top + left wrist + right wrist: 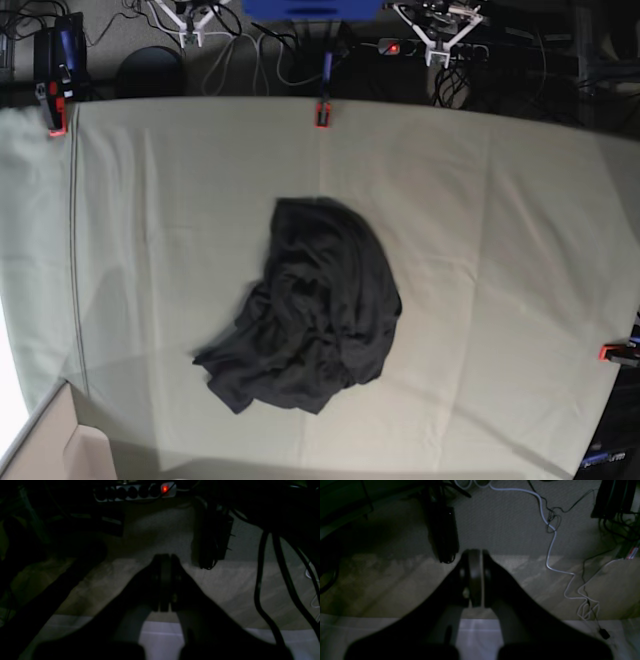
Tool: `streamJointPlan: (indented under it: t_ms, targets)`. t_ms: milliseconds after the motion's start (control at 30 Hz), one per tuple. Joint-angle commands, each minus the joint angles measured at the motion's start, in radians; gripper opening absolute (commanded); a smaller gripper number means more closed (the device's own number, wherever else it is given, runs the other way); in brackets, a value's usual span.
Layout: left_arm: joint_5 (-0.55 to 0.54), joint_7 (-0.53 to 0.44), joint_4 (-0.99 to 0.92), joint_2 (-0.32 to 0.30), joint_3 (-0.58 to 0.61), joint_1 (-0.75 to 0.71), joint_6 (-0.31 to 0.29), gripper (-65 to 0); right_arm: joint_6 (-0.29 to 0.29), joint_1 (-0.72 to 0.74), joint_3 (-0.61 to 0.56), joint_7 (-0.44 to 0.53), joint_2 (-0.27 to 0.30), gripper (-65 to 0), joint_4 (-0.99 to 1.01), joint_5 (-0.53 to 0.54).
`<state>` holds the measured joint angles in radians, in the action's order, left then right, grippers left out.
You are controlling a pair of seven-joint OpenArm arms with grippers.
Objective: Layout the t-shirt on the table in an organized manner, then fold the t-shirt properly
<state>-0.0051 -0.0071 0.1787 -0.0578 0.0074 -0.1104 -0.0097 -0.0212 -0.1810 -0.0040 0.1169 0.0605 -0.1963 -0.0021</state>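
The table [520,250] — draped in creased pale cloth — bears the crumpled t-shirt [320,310] near its middle.

The left gripper [165,582] is being held shut, its jaws pressed together with nothing between them. The right gripper [475,578] is being held shut and empty too.

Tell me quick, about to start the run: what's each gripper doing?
Left gripper: closed, holding nothing.
Right gripper: closed, holding nothing.
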Motion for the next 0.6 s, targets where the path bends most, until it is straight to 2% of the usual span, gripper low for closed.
streamJointPlan:
  t_ms: [0,267,333,500,567]
  targets:
    - [0.0,-0.003,0.002,-0.003,-0.001,-0.004,0.006,-65.0,0.016,-0.008,-0.001,0.005,0.003,-65.0,-0.001,0.004]
    - [0.003,-0.003,0.002,-0.009,-0.001,-0.024,0.006,-65.0,0.016,-0.021,-0.001,0.005,0.003,-65.0,-0.001,0.004]
    - [0.0,-0.003,0.018,-0.038,-0.001,-0.062,0.006,-65.0,0.016,-0.05,-0.003,0.005,0.005,-65.0,-0.013,0.004]
    - [-0.006,0.006,0.298,-0.116,-0.008,-0.242,0.004,-65.0,0.016,-0.219,0.0,0.002,0.025,-65.0,-0.231,0.004]
    - [-0.054,0.009,0.424,-0.139,-0.008,-0.323,0.004,-65.0,0.016,-0.297,0.003,-0.001,0.026,-65.0,-0.338,0.004]
